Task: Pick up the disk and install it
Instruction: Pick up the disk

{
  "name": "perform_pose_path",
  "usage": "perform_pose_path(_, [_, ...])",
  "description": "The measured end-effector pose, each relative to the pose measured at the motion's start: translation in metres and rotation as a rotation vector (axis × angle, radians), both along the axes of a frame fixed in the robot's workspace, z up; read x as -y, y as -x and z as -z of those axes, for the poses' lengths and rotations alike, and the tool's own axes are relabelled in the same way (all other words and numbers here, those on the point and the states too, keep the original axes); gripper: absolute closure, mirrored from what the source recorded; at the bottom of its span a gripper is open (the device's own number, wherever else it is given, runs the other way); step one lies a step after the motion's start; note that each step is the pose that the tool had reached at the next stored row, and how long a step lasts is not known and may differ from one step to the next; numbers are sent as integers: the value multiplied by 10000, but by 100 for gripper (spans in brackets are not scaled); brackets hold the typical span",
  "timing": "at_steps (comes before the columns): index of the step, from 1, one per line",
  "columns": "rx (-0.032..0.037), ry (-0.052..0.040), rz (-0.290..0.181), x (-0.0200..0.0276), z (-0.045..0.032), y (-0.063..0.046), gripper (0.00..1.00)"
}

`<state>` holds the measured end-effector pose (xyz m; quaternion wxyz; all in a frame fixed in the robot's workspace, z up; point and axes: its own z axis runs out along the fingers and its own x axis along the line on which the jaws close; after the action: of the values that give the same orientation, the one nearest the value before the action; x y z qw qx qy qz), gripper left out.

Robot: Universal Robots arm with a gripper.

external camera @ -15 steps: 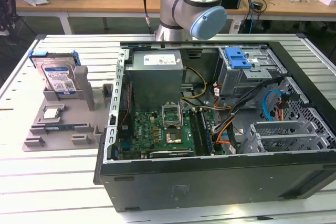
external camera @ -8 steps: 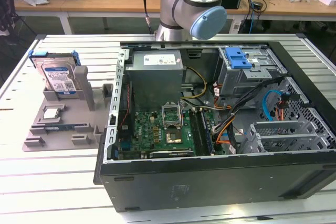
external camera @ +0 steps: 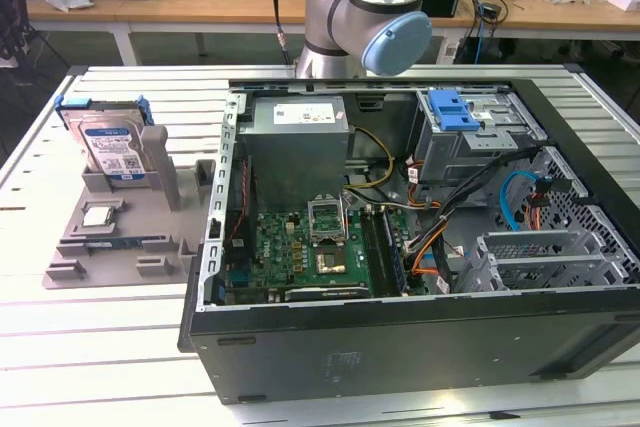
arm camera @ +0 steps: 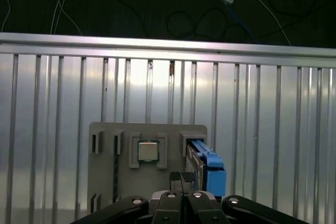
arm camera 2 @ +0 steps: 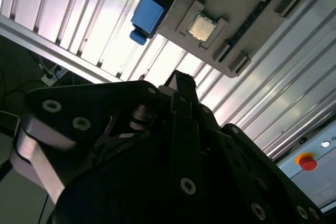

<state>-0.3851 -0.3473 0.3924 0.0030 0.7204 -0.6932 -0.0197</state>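
At the exterior view's left, a grey holder (external camera: 150, 209) is sitting on the slatted table (external camera: 100, 347). The disk (external camera: 110, 142) is standing on edge in the holder's back slot, leaning slightly, its label facing the camera and its blue frame showing at the top corners. Just in front of it, a small chip (external camera: 97, 215) is lying flat in a square pocket of the holder. Further toward the exterior view's right, an open case (external camera: 400, 337) is lying on its side, showing its board (external camera: 310, 247) and a blue latch (external camera: 455, 110) on the drive bay. The arm (external camera: 365, 7) is rising behind the case.

In the first wrist view, the tool (arm camera: 182, 174) is hanging well apart from the holder (arm camera: 105, 177). Its fingers are pressing together with nothing between them. Beyond it, the chip (arm camera: 148, 151) is lying in its pocket and the disk (arm camera: 210, 166) is standing just beside it.

In the second wrist view, the tool (arm camera 2: 181, 74) is showing the same closed, empty fingers. The disk's blue frame (arm camera 2: 148, 15), the chip (arm camera 2: 201, 27) and the holder (arm camera 2: 236, 3) are lying beyond it, and a red button (arm camera 2: 307, 162) is sitting at the table's edge.
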Motion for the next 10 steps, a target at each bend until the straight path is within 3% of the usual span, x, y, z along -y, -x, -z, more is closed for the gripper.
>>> perform_pose_path(4, [0, 0, 0, 0, 0, 0, 84])
perform_pose_path(5, [0, 0, -1, 0, 0, 0, 71])
perform_pose_path(8, [0, 0, -1, 0, 0, 0, 52])
perform_pose_path(10, [0, 0, 16, 0, 0, 0, 52])
